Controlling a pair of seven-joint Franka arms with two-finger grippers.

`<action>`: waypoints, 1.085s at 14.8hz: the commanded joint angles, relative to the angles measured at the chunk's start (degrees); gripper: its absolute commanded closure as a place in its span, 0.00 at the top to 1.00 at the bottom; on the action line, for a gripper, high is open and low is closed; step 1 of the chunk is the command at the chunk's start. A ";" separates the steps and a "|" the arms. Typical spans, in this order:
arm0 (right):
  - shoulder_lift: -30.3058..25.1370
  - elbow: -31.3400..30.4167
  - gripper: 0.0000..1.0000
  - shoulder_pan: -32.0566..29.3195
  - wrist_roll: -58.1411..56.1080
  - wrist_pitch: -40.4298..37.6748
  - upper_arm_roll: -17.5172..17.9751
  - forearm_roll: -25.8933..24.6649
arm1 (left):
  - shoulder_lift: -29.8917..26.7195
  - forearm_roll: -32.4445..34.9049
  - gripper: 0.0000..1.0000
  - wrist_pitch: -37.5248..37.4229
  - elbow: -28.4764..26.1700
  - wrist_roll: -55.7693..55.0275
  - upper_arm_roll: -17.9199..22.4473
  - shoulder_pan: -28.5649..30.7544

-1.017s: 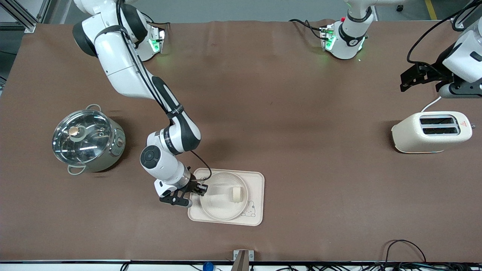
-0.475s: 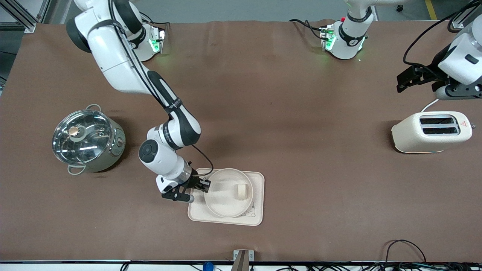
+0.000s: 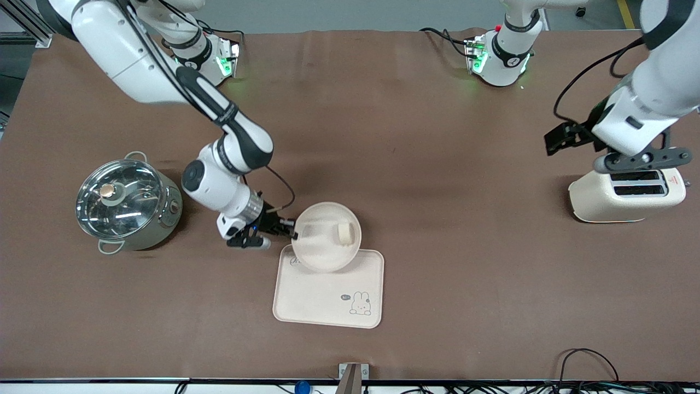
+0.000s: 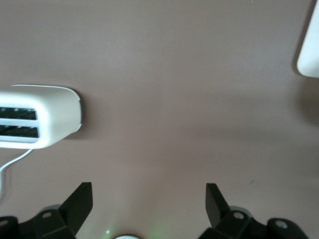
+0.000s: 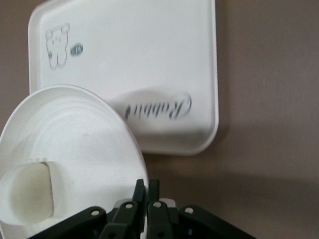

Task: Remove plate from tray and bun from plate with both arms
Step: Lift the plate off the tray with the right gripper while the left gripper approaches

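Note:
The round cream plate (image 3: 320, 243) is held by its rim in my right gripper (image 3: 292, 234), which is shut on it. The plate hangs over the edge of the rabbit tray (image 3: 328, 298) that lies farthest from the front camera. The bun (image 3: 344, 233) lies in the plate, at the part away from the gripper. The right wrist view shows the plate (image 5: 75, 149), the bun (image 5: 27, 199), the tray (image 5: 149, 59) below and my gripper (image 5: 146, 186) pinching the rim. My left gripper (image 3: 555, 143) is open and empty above the table beside the toaster; its open fingers frame bare table in the left wrist view (image 4: 149, 191).
A cream toaster (image 3: 626, 191) stands at the left arm's end of the table and shows in the left wrist view (image 4: 40, 122). A steel pot with a glass lid (image 3: 127, 203) stands at the right arm's end, close to the right arm's wrist.
My right gripper has lifted the plate with the bun off the tray and carried it toward the robots' bases. My left arm has swung over the toaster toward the table's middle.

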 commanded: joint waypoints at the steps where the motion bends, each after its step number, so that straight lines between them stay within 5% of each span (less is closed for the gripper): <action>1: -4.32 -10.90 0.00 2.28 -0.04 9.44 1.35 0.70 | 0.39 -0.89 1.00 4.14 -3.18 -4.54 -2.03 0.24; 5: -2.91 -12.76 0.00 3.09 0.31 12.99 1.35 0.70 | 1.70 -0.89 1.00 9.58 -9.25 -9.99 -4.84 0.15; 6: -2.91 -12.86 0.07 3.00 0.57 12.81 1.35 0.70 | 3.19 -0.89 1.00 11.16 -9.96 -12.35 -6.50 0.15; 8: -2.91 -12.68 0.91 2.56 1.10 12.55 1.35 0.79 | 7.40 -0.80 1.00 14.24 -9.70 -19.20 -9.58 -0.02; 9: -2.99 -12.68 0.99 2.56 1.80 12.55 1.35 0.79 | 9.60 -0.80 1.00 16.52 -9.53 -22.71 -11.42 -0.20; 12: -3.70 -10.93 1.00 2.39 4.44 10.63 1.35 0.70 | 15.66 -0.28 1.00 23.90 -8.57 -34.31 -12.94 -4.49; 16: -11.41 -3.03 1.00 -2.61 3.83 -12.34 1.00 0.09 | 27.52 -0.01 1.00 26.47 0.38 -47.85 -12.94 -12.83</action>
